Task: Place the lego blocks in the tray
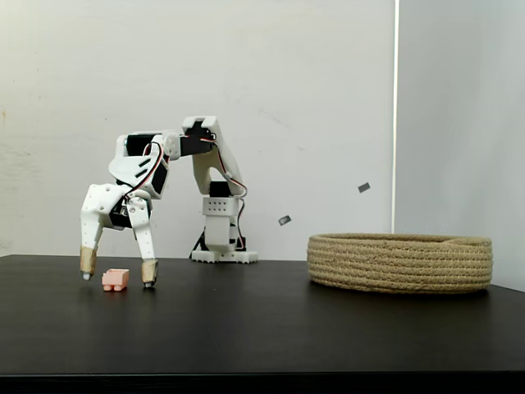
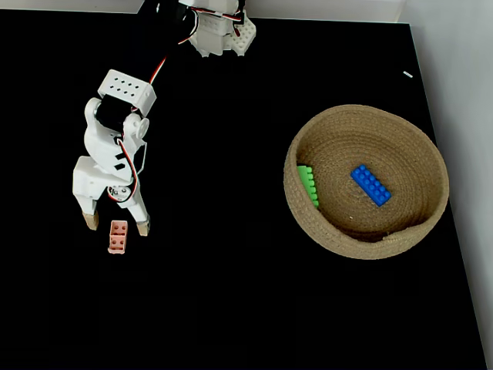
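Gripper (image 2: 118, 227): spread wide, empty, straddling the pink brick (image 2: 118, 237) (near table's left edge).
Tray (image 1: 399, 263): its wall partly hides the green brick (image 2: 309, 185); blue brick (image 2: 370, 185) lies clear.

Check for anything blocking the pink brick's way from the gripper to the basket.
Nothing visible does. The pink brick lies between the open gripper's fingers, and only bare black table separates it from the basket, which holds the blue and green bricks.

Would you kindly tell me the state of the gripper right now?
Gripper: open, holding nothing; its fingertips straddle the pink brick on the table.
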Robot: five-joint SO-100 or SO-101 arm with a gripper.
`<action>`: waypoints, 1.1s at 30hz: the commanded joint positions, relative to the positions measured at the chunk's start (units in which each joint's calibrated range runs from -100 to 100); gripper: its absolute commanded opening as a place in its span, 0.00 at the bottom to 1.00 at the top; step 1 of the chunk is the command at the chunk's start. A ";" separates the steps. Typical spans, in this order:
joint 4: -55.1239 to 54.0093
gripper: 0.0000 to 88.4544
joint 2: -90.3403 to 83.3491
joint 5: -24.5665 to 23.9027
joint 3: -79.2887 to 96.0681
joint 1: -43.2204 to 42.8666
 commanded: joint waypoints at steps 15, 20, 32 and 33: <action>-1.15 0.02 0.15 -3.03 -6.67 -5.35; -0.99 0.00 -0.37 -2.74 -5.85 -5.51; 6.34 0.00 -35.71 -1.76 16.04 -7.24; 6.43 0.00 -39.06 -2.00 18.68 -8.56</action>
